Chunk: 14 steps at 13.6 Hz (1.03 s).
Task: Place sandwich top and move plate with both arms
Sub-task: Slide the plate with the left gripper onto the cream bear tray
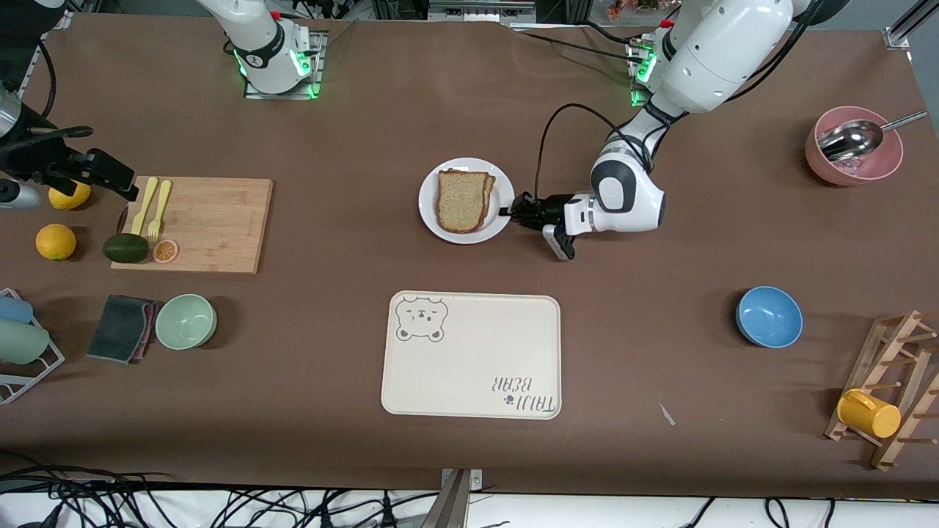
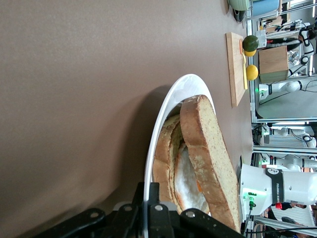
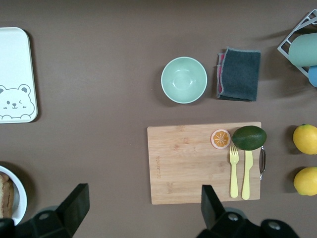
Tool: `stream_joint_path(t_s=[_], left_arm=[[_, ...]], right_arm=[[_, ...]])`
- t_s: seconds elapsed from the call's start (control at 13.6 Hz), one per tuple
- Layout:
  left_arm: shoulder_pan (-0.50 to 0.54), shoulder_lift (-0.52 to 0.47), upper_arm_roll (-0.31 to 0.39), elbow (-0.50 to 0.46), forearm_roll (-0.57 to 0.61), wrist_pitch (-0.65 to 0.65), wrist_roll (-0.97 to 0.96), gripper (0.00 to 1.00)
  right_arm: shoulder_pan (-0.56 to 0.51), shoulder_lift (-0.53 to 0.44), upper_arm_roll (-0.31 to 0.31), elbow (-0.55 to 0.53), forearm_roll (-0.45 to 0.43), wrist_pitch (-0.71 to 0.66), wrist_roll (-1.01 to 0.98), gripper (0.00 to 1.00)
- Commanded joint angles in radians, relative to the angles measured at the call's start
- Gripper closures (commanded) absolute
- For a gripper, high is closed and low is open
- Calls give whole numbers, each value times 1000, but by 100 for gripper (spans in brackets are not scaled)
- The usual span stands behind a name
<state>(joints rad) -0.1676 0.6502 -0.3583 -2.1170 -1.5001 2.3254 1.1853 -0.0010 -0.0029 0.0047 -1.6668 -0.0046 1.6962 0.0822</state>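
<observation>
Round glossy white plate (image 1: pixel 431 220) above cream bear tray (image 1: pixel 469 381), rigid, slick, probably light; speckled tan bread slice (image 1: pixel 462 199) stacked on it, soft; left gripper (image 1: pixel 518 210) pinching rim, right gripper (image 3: pixel 141 210) wide, waiting over wooden board (image 3: pixel 198 163).

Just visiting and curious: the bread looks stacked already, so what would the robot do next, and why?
Probably the left gripper, shut on the plate rim, starts drawing it toward the tray: the sandwich top already lies on it. The right gripper hangs open over the cutting board.
</observation>
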Motion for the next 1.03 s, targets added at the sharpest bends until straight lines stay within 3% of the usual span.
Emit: stream_joint_path(t_s=[0.0,0.22,0.66,0.96], left_arm=[[17,-35,-1,-5,-23,-40,-4,100],[29,-50,2,-3,-23,-69,-41,100],[85,-89,5,8,86,-104,-197,100],[122,-86,5,112,156,-132,-304,100]], right_arm=[[-13,6,12,24,15,-21,7,0],[-13,8,12,24,15,-23,7,0],[-13,6,12,24,15,-27,8,0],[-13,8,12,24,15,-27,8,0]])
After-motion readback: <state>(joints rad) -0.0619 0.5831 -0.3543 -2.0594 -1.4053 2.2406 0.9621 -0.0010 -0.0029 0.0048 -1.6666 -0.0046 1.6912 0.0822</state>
